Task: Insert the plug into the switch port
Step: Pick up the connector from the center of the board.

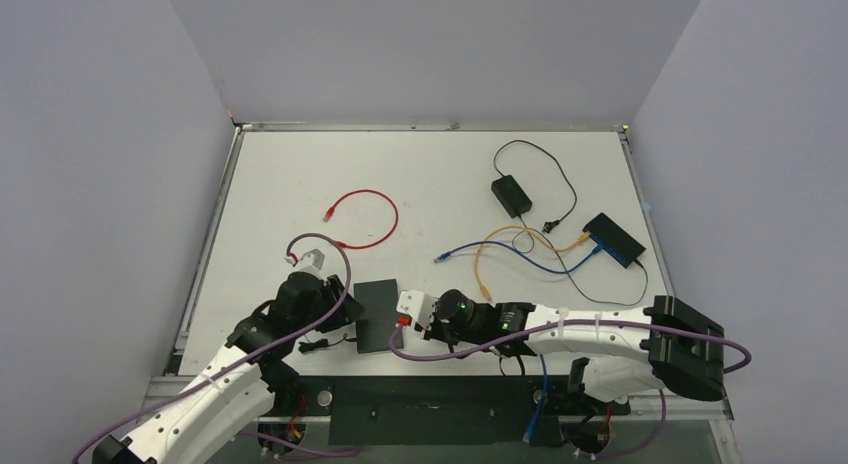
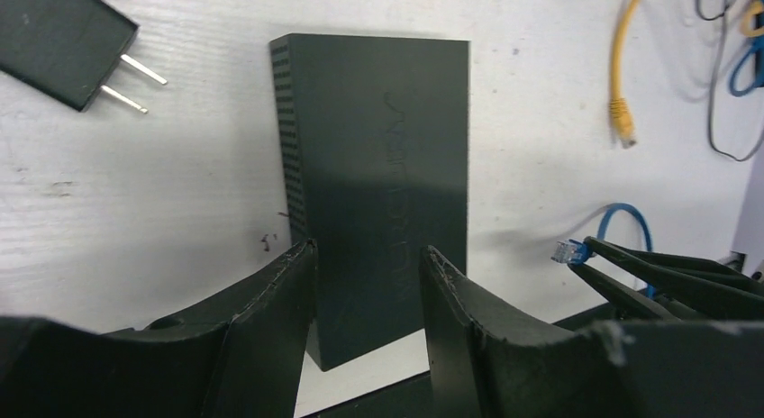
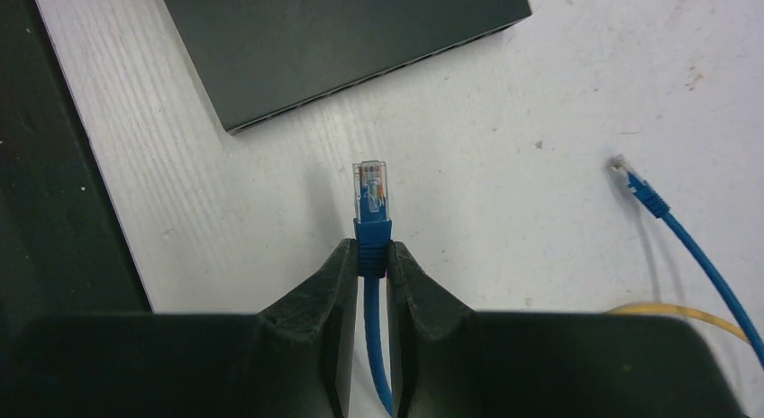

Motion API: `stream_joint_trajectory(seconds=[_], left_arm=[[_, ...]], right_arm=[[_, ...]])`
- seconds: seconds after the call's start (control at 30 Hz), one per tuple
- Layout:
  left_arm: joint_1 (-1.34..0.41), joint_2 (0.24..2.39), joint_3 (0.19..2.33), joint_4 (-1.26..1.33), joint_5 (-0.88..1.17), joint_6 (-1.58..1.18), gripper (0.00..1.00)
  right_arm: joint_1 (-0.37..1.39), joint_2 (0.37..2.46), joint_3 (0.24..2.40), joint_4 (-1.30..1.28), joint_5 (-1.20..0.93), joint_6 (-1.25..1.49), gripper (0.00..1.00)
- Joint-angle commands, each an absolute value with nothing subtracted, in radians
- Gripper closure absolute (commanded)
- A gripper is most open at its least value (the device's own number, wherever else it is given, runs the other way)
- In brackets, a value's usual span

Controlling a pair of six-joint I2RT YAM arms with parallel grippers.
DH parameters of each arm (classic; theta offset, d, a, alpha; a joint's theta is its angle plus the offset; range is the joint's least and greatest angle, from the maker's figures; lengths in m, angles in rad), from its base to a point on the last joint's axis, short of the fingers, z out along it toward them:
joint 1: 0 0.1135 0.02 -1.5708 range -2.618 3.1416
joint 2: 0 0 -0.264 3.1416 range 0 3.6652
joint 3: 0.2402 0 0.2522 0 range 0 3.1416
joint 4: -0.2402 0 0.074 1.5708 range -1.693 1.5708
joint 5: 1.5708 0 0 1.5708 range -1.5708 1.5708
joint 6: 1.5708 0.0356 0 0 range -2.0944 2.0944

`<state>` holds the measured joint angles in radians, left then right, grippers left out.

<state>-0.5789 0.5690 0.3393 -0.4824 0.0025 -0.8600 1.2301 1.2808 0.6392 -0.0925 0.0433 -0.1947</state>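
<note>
The switch (image 2: 378,166) is a flat black box lying on the white table (image 1: 300,184), seen in the top view as the switch (image 1: 376,314) between both arms. My left gripper (image 2: 369,256) stands open at its near end, one finger by the left edge and the other over the top face. My right gripper (image 3: 373,253) is shut on the blue boot of the plug (image 3: 370,186), whose clear tip points at the switch's long lower side (image 3: 378,71), a short gap away. From the left wrist the plug (image 2: 569,251) shows right of the switch.
A black power adapter (image 2: 63,44) with two prongs lies left of the switch. A loose blue cable end (image 3: 635,184) and a yellow cable (image 2: 620,112) lie to the right. A second switch (image 1: 613,237) with cables, another adapter (image 1: 510,194) and a red cable (image 1: 365,219) lie farther back.
</note>
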Motion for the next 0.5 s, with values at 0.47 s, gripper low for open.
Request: stream_joint_trajectory(seconds=[0.47], left_arm=[[-0.572, 0.701, 0.294, -0.323, 0.041, -0.865, 0.57]], right_arm=[[1.216, 1.467, 0.739, -0.113, -0.104, -0.159, 1.0]])
